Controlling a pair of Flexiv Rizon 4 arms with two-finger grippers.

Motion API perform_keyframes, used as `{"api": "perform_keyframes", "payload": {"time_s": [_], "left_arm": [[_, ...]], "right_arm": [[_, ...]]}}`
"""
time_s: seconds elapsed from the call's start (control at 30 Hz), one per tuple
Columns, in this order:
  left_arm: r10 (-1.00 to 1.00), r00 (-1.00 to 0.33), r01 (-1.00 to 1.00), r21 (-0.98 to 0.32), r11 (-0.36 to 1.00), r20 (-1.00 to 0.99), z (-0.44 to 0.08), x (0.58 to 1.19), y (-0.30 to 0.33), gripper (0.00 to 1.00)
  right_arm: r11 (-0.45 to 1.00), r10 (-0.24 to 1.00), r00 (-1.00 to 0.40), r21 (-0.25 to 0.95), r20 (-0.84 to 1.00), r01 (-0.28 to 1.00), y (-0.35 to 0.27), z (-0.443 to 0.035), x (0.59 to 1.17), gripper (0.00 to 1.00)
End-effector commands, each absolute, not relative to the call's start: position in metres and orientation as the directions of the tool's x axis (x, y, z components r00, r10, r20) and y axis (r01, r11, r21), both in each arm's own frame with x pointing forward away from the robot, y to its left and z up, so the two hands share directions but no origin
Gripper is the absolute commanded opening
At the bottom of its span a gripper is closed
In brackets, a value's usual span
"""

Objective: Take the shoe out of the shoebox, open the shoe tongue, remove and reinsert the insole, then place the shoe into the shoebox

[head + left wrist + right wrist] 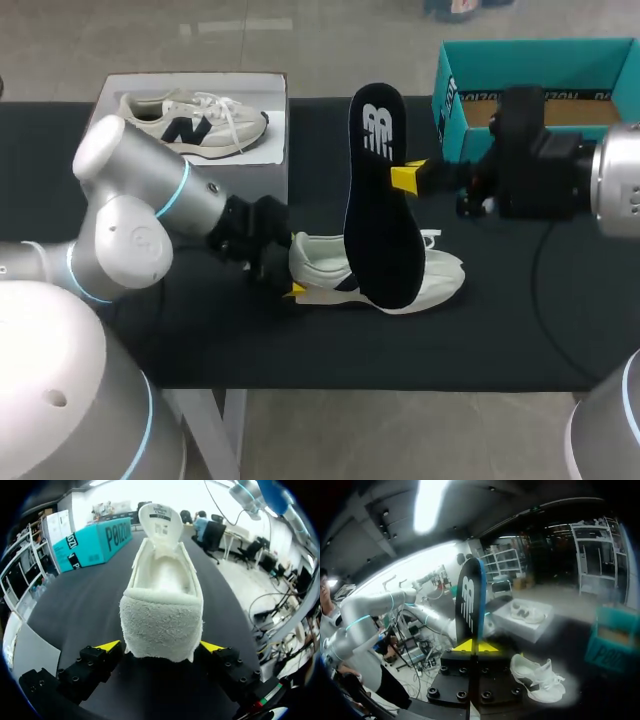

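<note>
Over black table [200, 340], right gripper [405, 178] pinches the insole [382, 200], left gripper [160, 647] clamps the sneaker [162, 605] heel; insole could buckle at reinsertion.

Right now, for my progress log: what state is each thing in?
shoe: on the table, tongue open, insole out
insole: held upright by the right gripper
shoebox: open
left gripper: shut on the shoe's heel
right gripper: shut on the insole

This looks like a robotics lab. A grey, blue-ringed left arm [150, 200] and a matching right arm [615, 180] flank a plain black counter [480, 340].
</note>
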State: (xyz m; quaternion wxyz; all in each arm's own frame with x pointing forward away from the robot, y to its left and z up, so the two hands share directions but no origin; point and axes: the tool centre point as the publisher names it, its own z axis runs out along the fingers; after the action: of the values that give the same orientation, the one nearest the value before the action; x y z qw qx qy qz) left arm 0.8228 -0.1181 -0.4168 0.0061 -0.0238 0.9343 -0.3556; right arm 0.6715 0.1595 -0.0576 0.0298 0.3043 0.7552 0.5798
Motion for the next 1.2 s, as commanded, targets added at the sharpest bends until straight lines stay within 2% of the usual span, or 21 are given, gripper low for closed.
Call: {"api": "perform_keyframes", "payload": {"time_s": [0.03, 0.17, 0.33, 0.47, 0.6, 0.83, 1.0, 1.2], "left_arm": [[-0.070, -0.998, -0.057, -0.482, 0.874, -0.010, -0.405, 0.817, -0.117, 1.00], [-0.070, -0.998, -0.057, -0.482, 0.874, -0.010, -0.405, 0.817, -0.117, 1.00], [-0.070, -0.998, -0.057, -0.482, 0.874, -0.010, -0.405, 0.817, -0.117, 1.00], [-0.070, -0.998, -0.057, -0.482, 0.874, -0.010, -0.405, 0.817, -0.117, 1.00], [-0.104, -0.994, -0.091, -0.283, 0.955, -0.034, -0.391, 0.808, -0.108, 1.00], [-0.110, -0.990, -0.102, -0.090, 0.991, -0.090, -0.364, 0.802, -0.106, 1.00], [-0.082, -0.985, -0.081, -0.010, 0.997, -0.152, -0.350, 0.799, -0.115, 1.00], [-0.061, -0.984, -0.064, 0.011, 0.998, -0.165, -0.347, 0.804, -0.117, 1.00]], "right_arm": [[0.141, 0.509, -0.806, 0.895, 0.301, 0.424, 0.150, -0.058, 0.662, 0.00], [0.141, 0.512, -0.812, 0.904, 0.282, 0.403, 0.144, -0.053, 0.658, 0.00], [0.064, 0.452, -0.824, 0.909, 0.342, 0.413, 0.134, -0.059, 0.656, 0.00], [0.069, 0.421, -0.833, 0.903, 0.358, 0.423, 0.129, -0.061, 0.658, 0.00], [0.109, 0.400, -0.844, 0.895, 0.358, 0.432, 0.129, -0.060, 0.661, 0.00], [0.146, 0.401, -0.845, 0.886, 0.354, 0.440, 0.122, -0.057, 0.662, 0.00], [0.165, 0.404, -0.844, 0.880, 0.352, 0.446, 0.117, -0.054, 0.657, 0.00], [0.169, 0.411, -0.842, 0.878, 0.350, 0.447, 0.112, -0.053, 0.654, 0.00]]}}
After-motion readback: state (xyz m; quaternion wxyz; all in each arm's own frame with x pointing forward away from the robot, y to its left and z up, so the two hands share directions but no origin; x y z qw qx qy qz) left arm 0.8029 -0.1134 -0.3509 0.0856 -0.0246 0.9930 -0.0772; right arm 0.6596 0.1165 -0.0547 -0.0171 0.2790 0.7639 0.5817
